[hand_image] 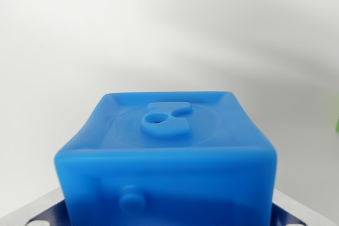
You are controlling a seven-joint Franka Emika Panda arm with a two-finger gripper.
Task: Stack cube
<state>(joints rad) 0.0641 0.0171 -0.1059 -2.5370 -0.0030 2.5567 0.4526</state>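
Close under the wrist camera, a blue cube (167, 157) is filling the lower middle of the view, its top face tilting away toward the white table (159, 30). That top face is showing a raised rim along its edges, a faint moulded circle inside it, and a small raised shape with a round hole near its far side. On the near face, a round stud is sticking out low on the wrist view's left. The cube's sides are looking slightly bowed — the left wall is curving inward between top and bottom.

Beneath the cube's lower corners, parts of the hand (169, 220) are peeking out: grey metal with a dark blue strip at the wrist view's bottom left, and a matching grey piece at the bottom right. The cube is sitting between these parts, right against the camera, but the fingertips themselves are hiding behind it — so I cannot tell whether the hand is pinching the cube or standing spread around it.

At the wrist view's right edge, a thin sliver of something green (337, 123) is showing, too cropped to identify. Soft grey shadows are lying across the table behind the cube.
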